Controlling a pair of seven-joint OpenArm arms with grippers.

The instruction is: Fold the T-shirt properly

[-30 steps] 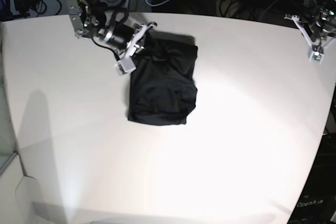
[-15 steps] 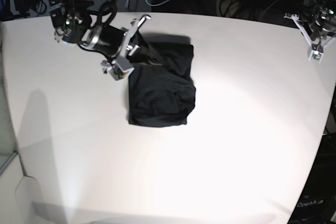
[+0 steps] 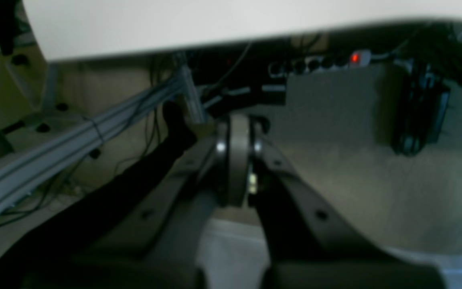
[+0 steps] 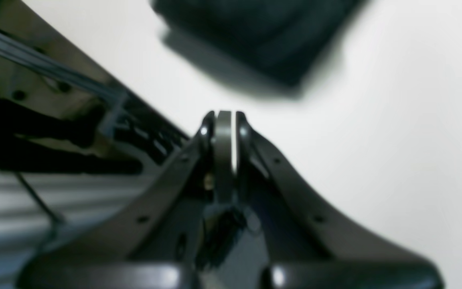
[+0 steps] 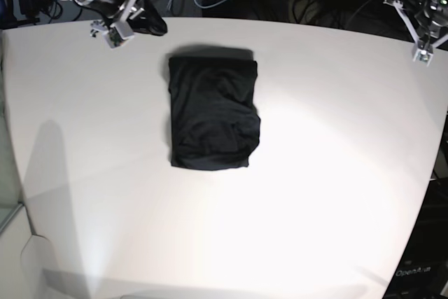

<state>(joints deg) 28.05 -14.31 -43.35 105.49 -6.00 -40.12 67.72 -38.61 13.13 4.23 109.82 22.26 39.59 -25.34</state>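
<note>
Lying folded into a compact rectangle, the T-shirt point(image 5: 213, 113) sits on the white table point(image 5: 336, 173) toward the far edge, left of centre, no gripper touching it. Right gripper point(image 5: 115, 29) hangs over the far-left corner, well apart from the garment, jaws pressed together on nothing; its wrist view shows the T-shirt point(image 4: 263, 36) blurred; left gripper point(image 5: 422, 47) at the far-right corner, likewise closed and empty.
</note>
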